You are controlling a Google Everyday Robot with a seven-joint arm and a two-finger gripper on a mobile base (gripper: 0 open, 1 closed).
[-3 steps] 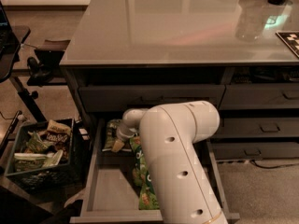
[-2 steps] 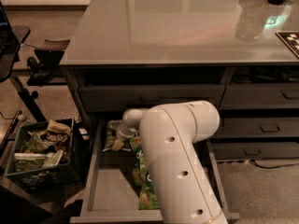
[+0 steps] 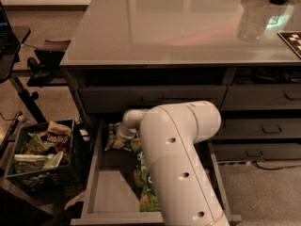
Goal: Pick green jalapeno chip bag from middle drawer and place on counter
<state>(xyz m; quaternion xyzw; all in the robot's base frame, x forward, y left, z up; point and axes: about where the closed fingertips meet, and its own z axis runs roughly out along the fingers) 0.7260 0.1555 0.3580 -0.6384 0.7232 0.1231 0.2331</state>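
The middle drawer [image 3: 109, 192] is pulled open below the counter [image 3: 178, 27]. My white arm reaches down into it from the lower right. The gripper [image 3: 118, 138] is at the drawer's back left, right over the dull yellowish-green jalapeno chip bag [image 3: 112, 134], which lies flat there; the wrist covers most of it. A brighter green bag [image 3: 141, 173] lies along the drawer's middle, partly under my arm.
A black crate [image 3: 42, 166] with several snack bags stands on the floor left of the drawer. Closed narrower drawers [image 3: 268, 128] are on the right. A dark stand [image 3: 28, 69] is at the far left. A checkered board [image 3: 291, 39] lies on the counter's right edge.
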